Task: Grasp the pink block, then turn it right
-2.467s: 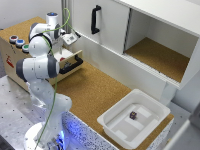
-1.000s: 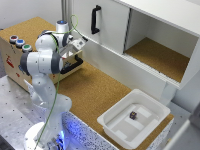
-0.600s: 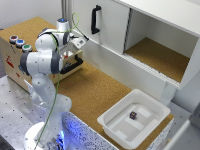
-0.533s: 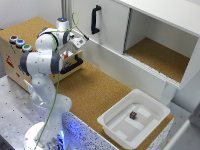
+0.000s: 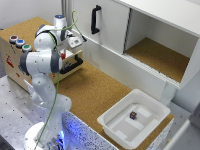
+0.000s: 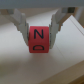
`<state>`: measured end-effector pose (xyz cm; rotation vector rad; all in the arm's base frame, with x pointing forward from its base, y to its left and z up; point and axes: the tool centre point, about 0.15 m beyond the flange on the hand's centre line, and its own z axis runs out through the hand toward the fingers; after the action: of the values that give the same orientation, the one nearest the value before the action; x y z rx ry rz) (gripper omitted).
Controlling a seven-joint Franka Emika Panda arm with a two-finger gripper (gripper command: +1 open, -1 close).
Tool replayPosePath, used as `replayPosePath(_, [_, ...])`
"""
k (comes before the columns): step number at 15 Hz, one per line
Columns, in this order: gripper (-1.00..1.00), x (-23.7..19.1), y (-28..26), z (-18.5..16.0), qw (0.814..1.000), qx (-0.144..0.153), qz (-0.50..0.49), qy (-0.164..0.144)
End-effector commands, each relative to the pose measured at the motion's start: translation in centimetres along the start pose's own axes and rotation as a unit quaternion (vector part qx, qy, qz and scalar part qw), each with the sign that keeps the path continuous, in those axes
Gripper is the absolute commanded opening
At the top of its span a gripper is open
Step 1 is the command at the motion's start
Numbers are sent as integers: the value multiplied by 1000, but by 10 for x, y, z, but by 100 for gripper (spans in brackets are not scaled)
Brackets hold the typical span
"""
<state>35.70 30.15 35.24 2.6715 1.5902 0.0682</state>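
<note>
**benchrat:** So, the small pink-red cube-shaped block with dark letters printed on its face (image 6: 39, 40) sits right between the two grey fingers (image 6: 20, 29) of the arm's gripper (image 6: 39, 31) in the wrist view. The fingers look closed in against its two sides, so I'd call it held, or very nearly. It seems to be resting on a pale surface, though I can't tell if it's lifted off it.

**pandafan:** What worries you from here?

**benchrat:** The turn to the right. The fingers appear to catch most of the block's height, but if the hold is light the block could stay put while the wrist rotates, or pivot between the pads. If it's touching the surface underneath, friction would make that worse.

**pandafan:** Can you place it in the exterior view?

**benchrat:** Just about. The white robot arm (image 5: 42, 60) leaves it in view. The hand is over at the exterior view's left, by the wooden box with coloured buttons on top (image 5: 12, 55), and the block itself is a small red patch next to the arm. The wrist view is blurry too, so I can't confirm contact on both pads. Also, some small dark object (image 5: 133, 115) lies in the white plastic tray (image 5: 112, 127) at near right, too tiny to identify.
</note>
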Motion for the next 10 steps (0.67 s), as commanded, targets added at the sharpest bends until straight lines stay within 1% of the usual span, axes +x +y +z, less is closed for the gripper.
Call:
replayPosePath(1, [-100,31,19,-7,967,50,227,-109])
replayPosePath(2, [-100,31,21,-6,958,50,258,-114])
replayPosePath(3, [-100,33,24,-4,945,52,296,-126])
replayPosePath(4, [-100,33,26,0,932,61,331,-132])
replayPosePath(5, [-100,35,25,0,923,57,356,-135])
replayPosePath(6, [-100,38,20,2,907,57,393,-138])
replayPosePath(7, [-100,38,14,2,892,49,426,-142])
replayPosePath(9, [-100,33,8,1,862,50,487,-128])
replayPosePath(10, [-100,28,7,0,841,52,526,-110])
